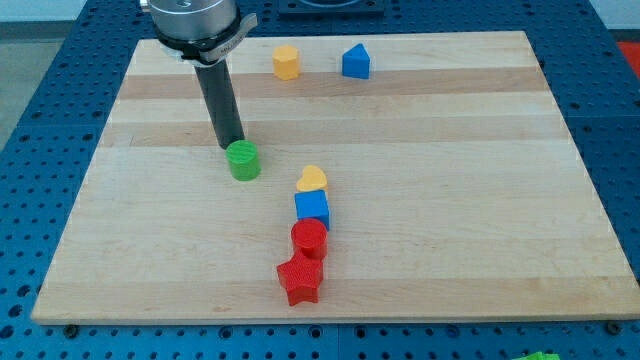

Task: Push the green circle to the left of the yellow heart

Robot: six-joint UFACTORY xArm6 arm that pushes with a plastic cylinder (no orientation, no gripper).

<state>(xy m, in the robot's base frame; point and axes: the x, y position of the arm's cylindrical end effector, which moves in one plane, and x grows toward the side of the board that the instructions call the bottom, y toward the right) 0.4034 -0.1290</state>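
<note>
The green circle (243, 160) is a short green cylinder on the wooden board, left of centre. The yellow heart (312, 179) lies to its right and slightly lower, with a clear gap between them. My tip (231, 145) is at the end of the dark rod, touching or almost touching the green circle's upper-left edge.
Below the yellow heart runs a line of blocks: a blue cube (312, 209), a red cylinder (309, 239) and a red star (299, 281). A yellow hexagon (286, 62) and a blue block (356, 62) sit near the view's top. The board's (480, 200) edges border a blue perforated table.
</note>
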